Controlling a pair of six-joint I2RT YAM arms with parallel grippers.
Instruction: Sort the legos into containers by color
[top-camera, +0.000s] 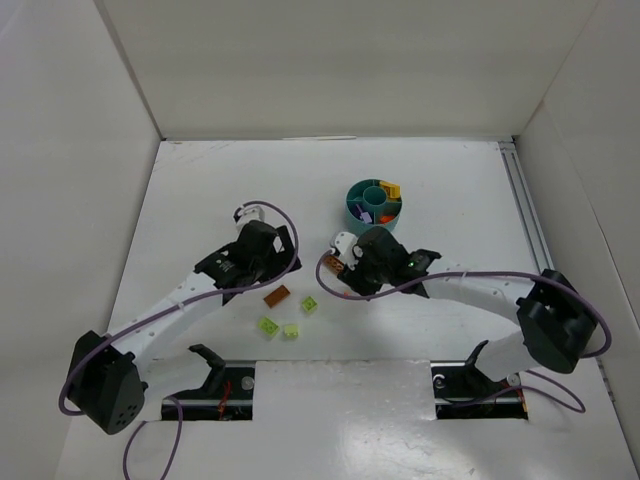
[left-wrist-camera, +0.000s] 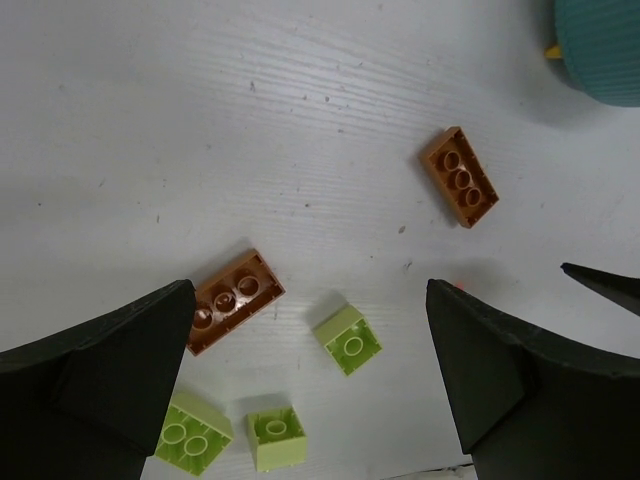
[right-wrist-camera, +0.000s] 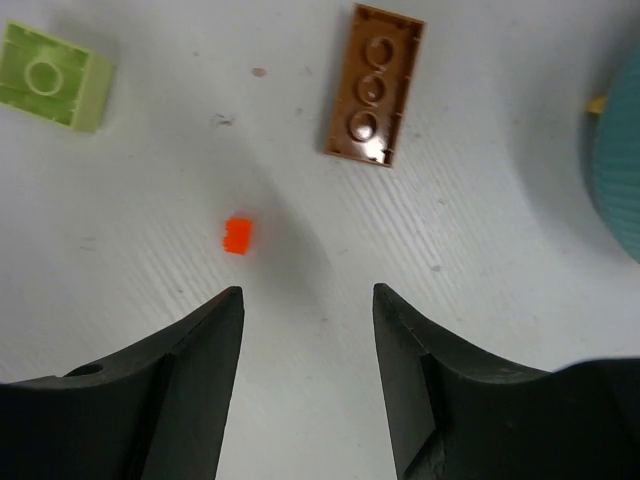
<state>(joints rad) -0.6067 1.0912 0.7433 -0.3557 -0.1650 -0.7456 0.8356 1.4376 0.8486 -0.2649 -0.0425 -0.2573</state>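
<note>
The teal dish (top-camera: 373, 205) stands behind my right gripper (top-camera: 347, 272); orange-yellow bricks (top-camera: 391, 188) and a lilac one (top-camera: 366, 215) lie in its compartments. In the right wrist view the gripper (right-wrist-camera: 308, 292) is open and empty over bare table, with a tiny orange-red piece (right-wrist-camera: 238, 235) just ahead of its left finger and a brown brick (right-wrist-camera: 372, 84) further ahead. My left gripper (left-wrist-camera: 310, 290) is open and empty. A second brown brick (left-wrist-camera: 232, 298) lies by its left finger, and three lime green bricks (left-wrist-camera: 349, 339) (left-wrist-camera: 275, 436) (left-wrist-camera: 192, 432) lie between and below the fingers.
White walls enclose the table on three sides. A metal rail (top-camera: 522, 200) runs along the right edge. The dish's wall (left-wrist-camera: 605, 45) shows at the top right of the left wrist view and at the right edge of the right wrist view (right-wrist-camera: 618, 160).
</note>
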